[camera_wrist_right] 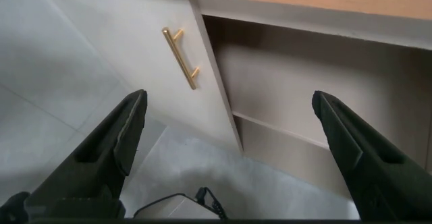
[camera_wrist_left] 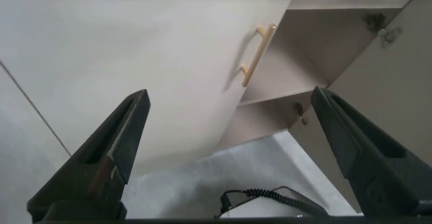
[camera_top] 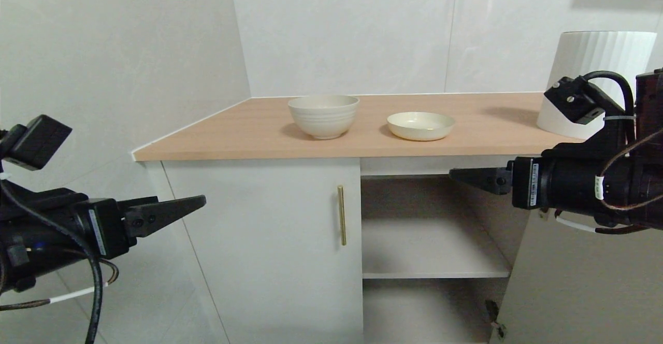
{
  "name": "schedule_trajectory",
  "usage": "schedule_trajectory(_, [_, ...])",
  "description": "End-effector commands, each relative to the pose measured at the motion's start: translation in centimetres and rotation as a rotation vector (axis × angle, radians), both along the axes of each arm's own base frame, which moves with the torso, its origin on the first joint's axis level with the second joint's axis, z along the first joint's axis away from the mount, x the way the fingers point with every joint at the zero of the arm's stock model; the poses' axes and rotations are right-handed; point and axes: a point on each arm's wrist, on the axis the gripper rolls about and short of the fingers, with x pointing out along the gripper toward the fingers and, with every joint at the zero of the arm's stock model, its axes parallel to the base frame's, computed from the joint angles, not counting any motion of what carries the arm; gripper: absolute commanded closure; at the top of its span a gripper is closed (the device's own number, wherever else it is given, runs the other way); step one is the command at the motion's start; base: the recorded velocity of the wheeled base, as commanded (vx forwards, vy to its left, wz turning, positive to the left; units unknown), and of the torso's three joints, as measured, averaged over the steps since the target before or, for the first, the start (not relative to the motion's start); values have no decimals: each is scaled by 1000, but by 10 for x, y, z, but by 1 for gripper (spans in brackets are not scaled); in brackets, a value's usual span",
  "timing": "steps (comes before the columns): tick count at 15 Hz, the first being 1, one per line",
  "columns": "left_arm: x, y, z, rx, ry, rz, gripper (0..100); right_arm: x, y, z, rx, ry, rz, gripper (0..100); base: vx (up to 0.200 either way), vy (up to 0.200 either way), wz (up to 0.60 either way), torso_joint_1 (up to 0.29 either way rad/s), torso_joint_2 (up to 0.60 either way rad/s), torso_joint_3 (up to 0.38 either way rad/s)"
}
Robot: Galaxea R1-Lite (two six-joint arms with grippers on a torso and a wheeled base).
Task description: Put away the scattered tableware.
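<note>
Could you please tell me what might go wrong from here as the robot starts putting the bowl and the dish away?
1. Both the left gripper and right gripper sit open below the countertop; rising straight up could strike its front edge.
2. The shallow dish has a low rim, so a grasp may slip.
3. The open cabinet door stands by the right arm and could get knocked.

Matt bowl [camera_top: 323, 116] — wood-grain countertop [camera_top: 481, 126]
</note>
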Motion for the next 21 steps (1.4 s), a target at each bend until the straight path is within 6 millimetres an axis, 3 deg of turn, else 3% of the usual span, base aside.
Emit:
schedule_trajectory(1, [1,0,-1,0,8,-2,0,3,1,-3,-7,12,-2,0,0,0,0,0,0,0])
schedule_trajectory(6, [4,-1,-4,2,25,-5,0,9,2,-8,-15,27,-11,0,0,0,0,61,-226,-203])
schedule_trajectory(16, [23,-3,-16,8,92,-4,0,21,-1,-14,-18,28,-44,0,0,0,0,179,-493,-288])
schedule_trajectory(18, [30,-4,-13,-2,94,0,0,24,-2,-17,-24,34,-48,0,0,0,0,203,-479,-273])
schedule_trajectory(21, [65,-15,4,-135,132,30,0,55,3,-25,-37,-6,-82,0,0,0,0,74,-168,-90])
